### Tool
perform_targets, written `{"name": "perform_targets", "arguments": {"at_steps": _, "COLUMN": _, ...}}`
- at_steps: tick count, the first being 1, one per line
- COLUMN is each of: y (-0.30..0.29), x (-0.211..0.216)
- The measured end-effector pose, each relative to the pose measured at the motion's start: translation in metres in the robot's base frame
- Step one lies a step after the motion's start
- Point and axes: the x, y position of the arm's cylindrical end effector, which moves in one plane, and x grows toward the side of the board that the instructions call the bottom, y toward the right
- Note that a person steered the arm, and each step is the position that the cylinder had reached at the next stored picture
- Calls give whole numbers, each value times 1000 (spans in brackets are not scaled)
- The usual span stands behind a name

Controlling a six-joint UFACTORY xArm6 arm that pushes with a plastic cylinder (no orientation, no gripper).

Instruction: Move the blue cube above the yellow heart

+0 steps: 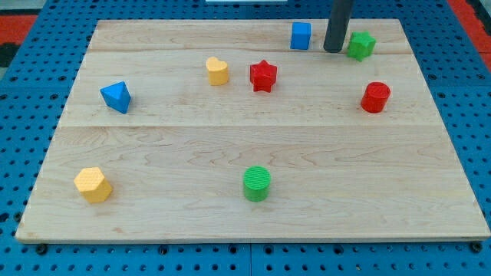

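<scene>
The blue cube (pixel 301 35) sits near the view's top edge of the wooden board, right of centre. The yellow heart (pixel 217 70) lies to its lower left, about a hundred pixels away. My tip (pixel 333 50) stands just to the right of the blue cube, with a small gap, between the cube and a green star (pixel 360 45). The dark rod rises out of the view's top.
A red star (pixel 262 76) lies right of the yellow heart. A red cylinder (pixel 375 97) is at the right, a blue pyramid-like block (pixel 116 96) at the left, a yellow hexagon (pixel 93 185) at the bottom left, a green cylinder (pixel 257 183) at the bottom centre. The board's top edge (pixel 192 21) is close to the cube.
</scene>
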Motion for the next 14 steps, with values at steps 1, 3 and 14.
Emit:
{"name": "perform_targets", "arguments": {"at_steps": 1, "y": 0, "x": -18}}
{"name": "perform_targets", "arguments": {"at_steps": 3, "y": 0, "x": -21}}
{"name": "perform_targets", "arguments": {"at_steps": 14, "y": -73, "x": -55}}
